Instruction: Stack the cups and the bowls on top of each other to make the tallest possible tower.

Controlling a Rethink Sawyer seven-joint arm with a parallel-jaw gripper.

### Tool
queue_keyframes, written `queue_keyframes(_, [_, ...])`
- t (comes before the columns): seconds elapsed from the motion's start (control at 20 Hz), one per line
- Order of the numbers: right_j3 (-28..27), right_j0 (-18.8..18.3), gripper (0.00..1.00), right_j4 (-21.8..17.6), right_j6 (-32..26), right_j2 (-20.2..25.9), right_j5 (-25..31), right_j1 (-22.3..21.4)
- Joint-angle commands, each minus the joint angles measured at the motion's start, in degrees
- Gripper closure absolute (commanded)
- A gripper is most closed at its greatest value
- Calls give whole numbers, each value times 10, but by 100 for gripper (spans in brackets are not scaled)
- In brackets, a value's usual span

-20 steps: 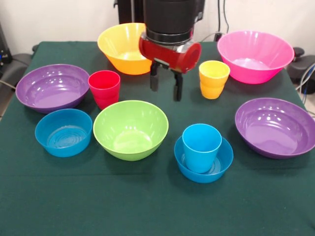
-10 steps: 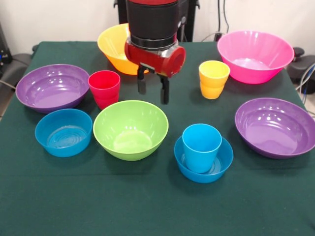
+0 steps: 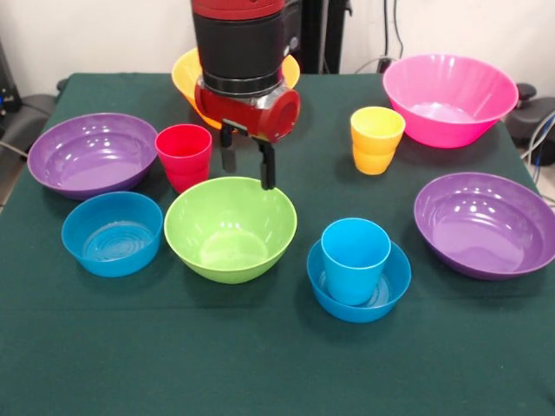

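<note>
My gripper (image 3: 247,169) hangs open and empty just above the far rim of the lime green bowl (image 3: 231,229). The red cup (image 3: 184,156) stands just left of it. A blue cup (image 3: 355,259) sits upright inside a small blue bowl (image 3: 359,283) at front right, the only stack on the table. Another small blue bowl (image 3: 112,233) lies at front left. The yellow-orange cup (image 3: 375,139) stands to the right. The orange-yellow bowl (image 3: 192,78) is mostly hidden behind the arm.
A purple bowl (image 3: 92,154) sits at the left and another purple bowl (image 3: 486,224) at the right. The large pink bowl (image 3: 448,99) is at the far right. Green cloth (image 3: 260,355) covers the table.
The gripper has moved left and toward the camera, from between the orange-yellow bowl and yellow-orange cup to above the green bowl's far rim. It stayed open. No cup or bowl has moved.
</note>
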Motion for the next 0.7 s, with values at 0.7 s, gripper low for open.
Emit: queue_keyframes(0.7, [10,-77,0,-145,-145,135,34,61])
